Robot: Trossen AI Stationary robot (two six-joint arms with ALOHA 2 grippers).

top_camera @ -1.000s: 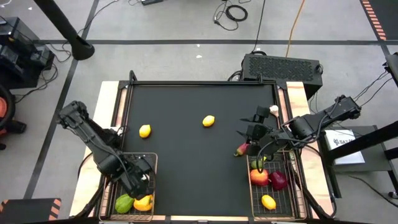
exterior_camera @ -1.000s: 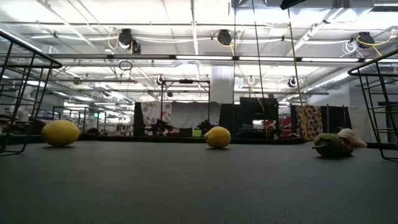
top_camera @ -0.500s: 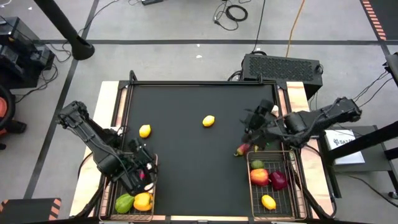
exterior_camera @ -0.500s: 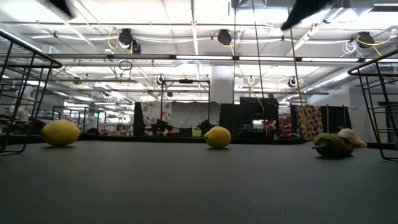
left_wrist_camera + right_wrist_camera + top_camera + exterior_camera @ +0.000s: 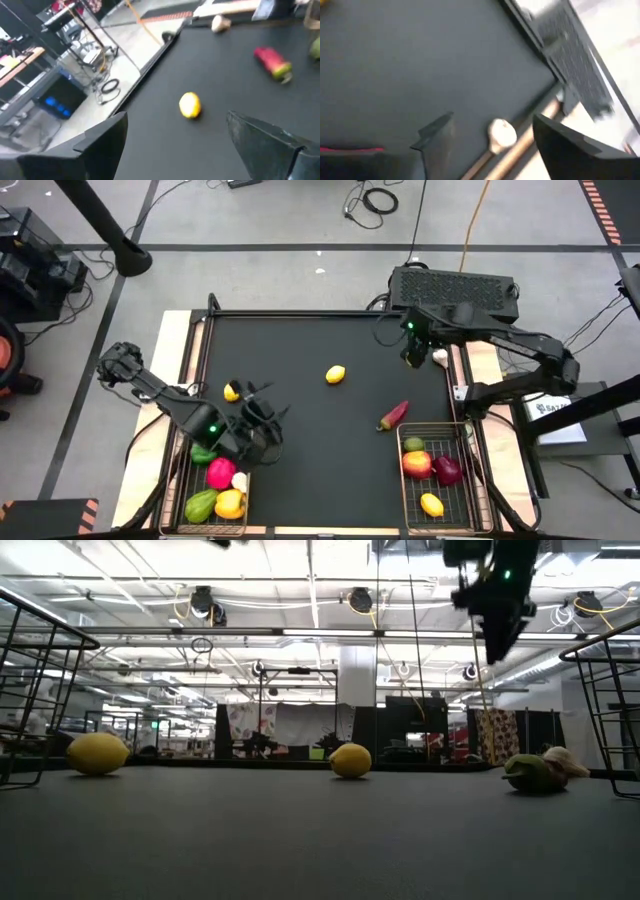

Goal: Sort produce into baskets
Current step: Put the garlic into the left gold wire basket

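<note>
My left gripper (image 5: 262, 417) is open and empty over the mat, just beyond the left basket (image 5: 243, 442). That basket holds green, pink-red and yellow peppers and a garlic bulb. A lemon (image 5: 232, 391) lies beside the gripper, and another lemon (image 5: 336, 375) (image 5: 190, 105) lies mid-table. My right gripper (image 5: 412, 352) (image 5: 495, 645) is open and empty, raised at the far right near a garlic bulb (image 5: 438, 358) (image 5: 501, 132). A dark red chili (image 5: 393, 416) (image 5: 272, 62) lies just beyond the right basket (image 5: 470, 480), which holds a lime, an apple, a dark red piece and a lemon.
A raised black frame (image 5: 320, 314) edges the black mat. A dark box (image 5: 455, 285) stands beyond the far right corner. The garlic lies close to the mat's right edge.
My left gripper has left the left basket and gone toward the table's middle; a pink-red pepper, a green pepper and a garlic bulb now show in that basket. My right gripper has gone from above the right basket toward the far edge, up beside the garlic bulb.
</note>
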